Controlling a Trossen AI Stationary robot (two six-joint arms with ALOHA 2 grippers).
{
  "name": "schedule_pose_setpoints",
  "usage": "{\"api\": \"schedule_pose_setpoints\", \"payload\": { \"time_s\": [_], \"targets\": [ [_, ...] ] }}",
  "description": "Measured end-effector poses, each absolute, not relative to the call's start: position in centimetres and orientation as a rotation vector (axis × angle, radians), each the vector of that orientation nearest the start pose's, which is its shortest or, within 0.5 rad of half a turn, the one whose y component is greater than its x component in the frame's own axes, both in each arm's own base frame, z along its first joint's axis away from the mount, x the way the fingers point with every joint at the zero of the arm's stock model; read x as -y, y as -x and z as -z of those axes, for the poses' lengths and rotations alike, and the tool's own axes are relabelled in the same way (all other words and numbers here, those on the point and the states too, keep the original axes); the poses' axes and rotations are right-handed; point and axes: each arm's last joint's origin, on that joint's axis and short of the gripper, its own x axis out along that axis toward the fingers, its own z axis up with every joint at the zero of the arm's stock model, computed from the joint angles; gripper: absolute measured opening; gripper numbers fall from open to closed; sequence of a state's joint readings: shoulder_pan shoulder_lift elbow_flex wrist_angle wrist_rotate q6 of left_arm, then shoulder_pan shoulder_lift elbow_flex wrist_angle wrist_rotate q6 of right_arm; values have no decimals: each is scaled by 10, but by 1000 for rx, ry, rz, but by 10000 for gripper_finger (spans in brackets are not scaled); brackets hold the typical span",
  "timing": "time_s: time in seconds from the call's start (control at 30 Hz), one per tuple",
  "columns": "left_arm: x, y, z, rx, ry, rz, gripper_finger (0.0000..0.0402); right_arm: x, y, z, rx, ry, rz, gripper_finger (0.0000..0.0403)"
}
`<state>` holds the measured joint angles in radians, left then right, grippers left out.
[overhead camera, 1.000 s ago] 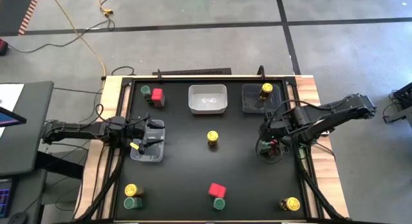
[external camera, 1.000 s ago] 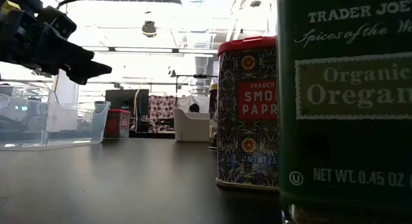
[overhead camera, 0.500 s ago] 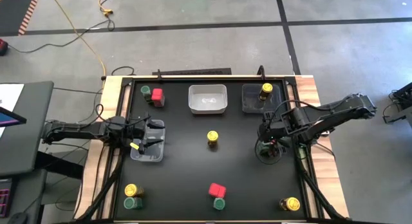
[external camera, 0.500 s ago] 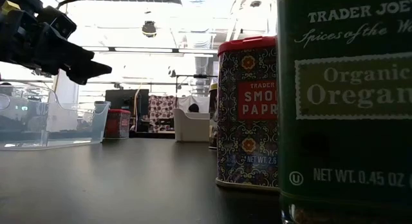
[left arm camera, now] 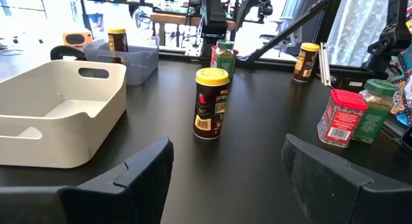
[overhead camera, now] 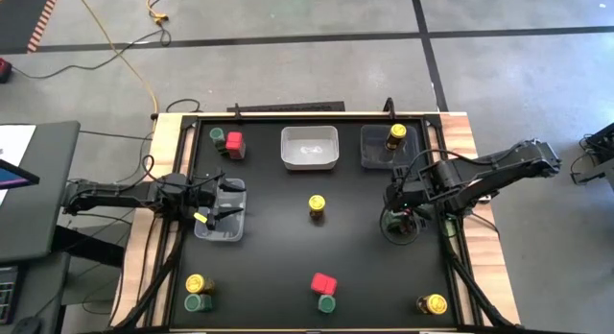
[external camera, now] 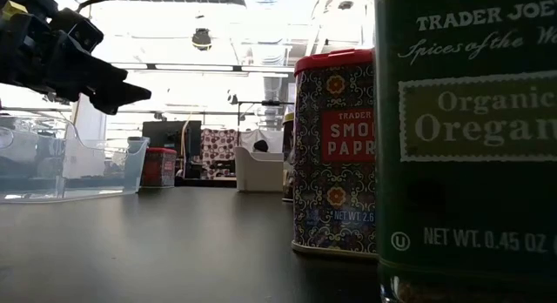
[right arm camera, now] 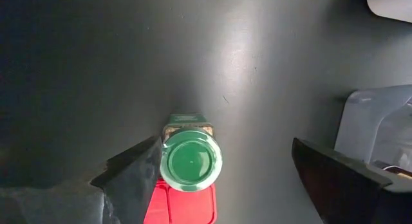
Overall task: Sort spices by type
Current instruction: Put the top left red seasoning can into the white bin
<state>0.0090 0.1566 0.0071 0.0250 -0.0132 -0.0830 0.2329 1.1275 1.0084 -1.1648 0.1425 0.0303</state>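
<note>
grey concrete floor [overhead camera: 288,75] w/ yellow cable [overhead camera: 125,60], bright ceiling lights [external camera: 202,37].

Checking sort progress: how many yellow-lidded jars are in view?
4: one in the back-right clear tray, one mid-table, one front-left, one front-right. Others may hide under the arms.

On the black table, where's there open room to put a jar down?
Bare patches: between the white tray and the center yellow-lidded jar, and between that jar and the left clear tray. It is crowded under the right gripper, at a green-lidded jar and red box.
</note>
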Motion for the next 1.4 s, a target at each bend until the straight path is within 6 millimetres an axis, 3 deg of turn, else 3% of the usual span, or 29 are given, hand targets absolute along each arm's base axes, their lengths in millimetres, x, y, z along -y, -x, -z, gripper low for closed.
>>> {"api": "schedule_pose_setpoints", "payload": {
  "time_s": [0.3, 0.87, 1.23, 1.4],
  "targets": [
    [-1, -106, -155, -124, 83, -27, 279, -39, -180, -280, -1258, 13, 87, 375],
    [-1, -106, -156, -124, 83, -27, 279, -39, -180, -280, -1151, -681, 588, 375],
    [-1, -106, -156, -124, 84, -28, 279, -39, -180, -280, -1105, -839, 701, 375],
    [-1, -106, -155, -121, 269, -39, 279, -39, -180, -280, -1095, -872, 724, 375]
  ]
}}
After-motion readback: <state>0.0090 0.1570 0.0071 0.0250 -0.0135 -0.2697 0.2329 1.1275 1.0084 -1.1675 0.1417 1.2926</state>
